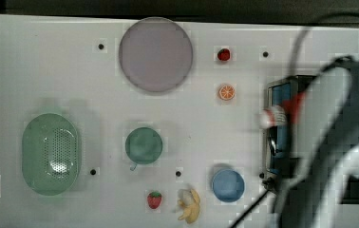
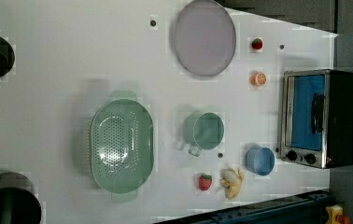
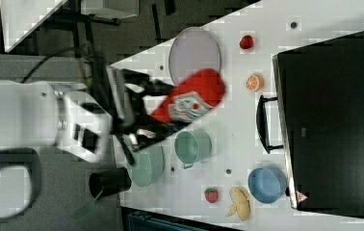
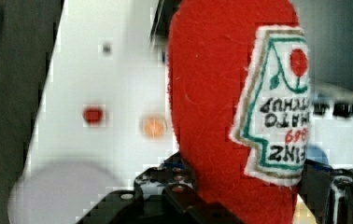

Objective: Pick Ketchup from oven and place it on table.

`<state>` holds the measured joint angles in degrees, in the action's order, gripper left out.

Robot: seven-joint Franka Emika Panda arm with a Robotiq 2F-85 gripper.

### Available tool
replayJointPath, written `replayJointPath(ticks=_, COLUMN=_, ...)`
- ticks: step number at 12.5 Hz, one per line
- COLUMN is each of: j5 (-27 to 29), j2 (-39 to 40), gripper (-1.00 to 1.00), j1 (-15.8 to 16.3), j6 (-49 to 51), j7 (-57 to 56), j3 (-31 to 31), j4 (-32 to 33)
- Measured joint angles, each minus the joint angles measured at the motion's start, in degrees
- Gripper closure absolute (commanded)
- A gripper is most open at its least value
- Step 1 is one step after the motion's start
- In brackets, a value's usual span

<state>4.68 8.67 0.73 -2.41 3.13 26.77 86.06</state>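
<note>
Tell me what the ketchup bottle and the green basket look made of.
Ketchup: looks like red felt or plush, not hard plastic; fuzzy fibres show, and the label edge looks stitched. Green basket: probably moulded plastic, smooth pale green, its floor punched with rows of small holes.

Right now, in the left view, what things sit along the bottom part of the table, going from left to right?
Green colander → green cup → strawberry → banana → blue bowl → oven.
</note>
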Motion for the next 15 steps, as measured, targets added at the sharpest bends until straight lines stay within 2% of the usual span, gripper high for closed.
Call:
replayJointPath(ticks=2, j5=-0.97, j2=0.07, gripper=-0.27, j1=2.7, j6=3.66, j7=-0.27, j3=-4.36, j4=0.0)
replayJointPath(ticks=5, j5=-1.99, j2=1.08, gripper=-0.27, j1=6.17, j6=1.75, j7=-0.25, j3=-11.71, j4=1.62)
replayJointPath(ticks=7, j5=-1.7, j2=1.48, gripper=-0.27, j1=9.0, j6=-0.61, j7=-0.24, j3=-14.65, j4=4.7)
replayJointPath(ticks=10, j5=0.54, j2=1.29, gripper=-0.27, j1=11.86, j6=-9.39, j7=-0.29, j3=-16.85, j4=13.26)
replayJointPath(ticks=13, j5=-1.66, j2=1.1, gripper=-0.27, j1=10.99, j6=-18.54, j7=-0.28, j3=-17.91, j4=25.12)
replayJointPath(ticks=15, j5=-1.11, j2=2.25, gripper=-0.27, j1=10.59, j6=-25.71, j7=-0.29, j3=-16.0, j4=30.55)
